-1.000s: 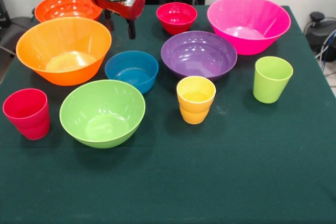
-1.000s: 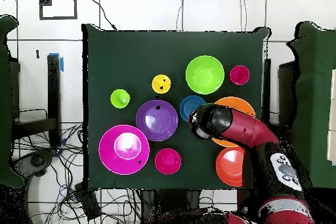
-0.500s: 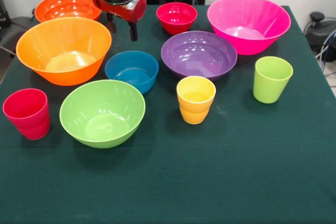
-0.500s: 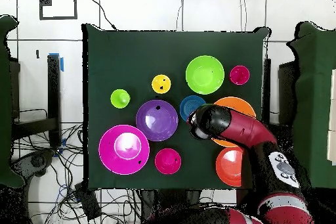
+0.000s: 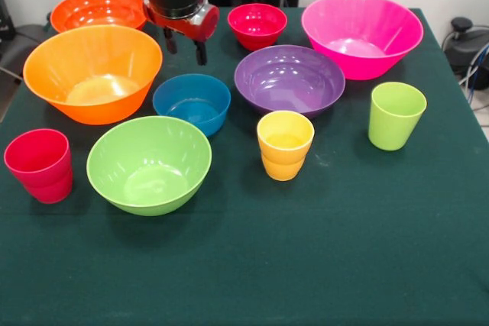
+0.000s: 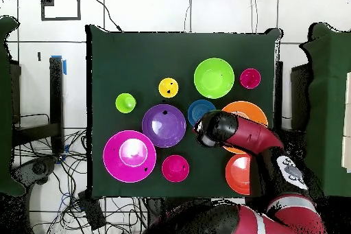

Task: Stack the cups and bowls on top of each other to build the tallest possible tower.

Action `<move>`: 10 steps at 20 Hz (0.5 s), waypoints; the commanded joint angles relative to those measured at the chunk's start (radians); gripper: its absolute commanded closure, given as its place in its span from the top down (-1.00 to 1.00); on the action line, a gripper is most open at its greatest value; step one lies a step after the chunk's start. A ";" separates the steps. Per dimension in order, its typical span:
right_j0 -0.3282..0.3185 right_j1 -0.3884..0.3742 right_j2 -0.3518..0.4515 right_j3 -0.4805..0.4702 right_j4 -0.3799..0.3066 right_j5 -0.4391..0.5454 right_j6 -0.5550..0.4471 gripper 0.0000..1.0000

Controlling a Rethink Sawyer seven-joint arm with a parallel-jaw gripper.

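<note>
Fingers [image 5: 201, 50] spread apart, holding nothing; my gripper [image 5: 186, 45] has shifted toward 3 o'clock since earlier, hanging over the blue bowl's [image 5: 192, 102] far rim. Purple bowl [image 5: 289, 79] at 3, light orange bowl [image 5: 93, 72] at 9. Nothing stacked.

I've got front cam raised across the table [image 5: 367, 265] facing robot, overhead cam high, straight down; both share the tabletop.

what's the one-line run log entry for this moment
phase: approach | claw: open, empty, above table behind small blue plastic bowl | medium purple plastic bowl: empty | tower: not started | all cups and bowls apart
</note>
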 commanded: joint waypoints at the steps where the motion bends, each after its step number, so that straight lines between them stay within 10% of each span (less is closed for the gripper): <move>1: 0.026 0.072 0.086 -0.077 0.040 -0.014 0.095 1.00; 10: 0.058 0.104 0.047 -0.129 0.065 0.004 0.152 1.00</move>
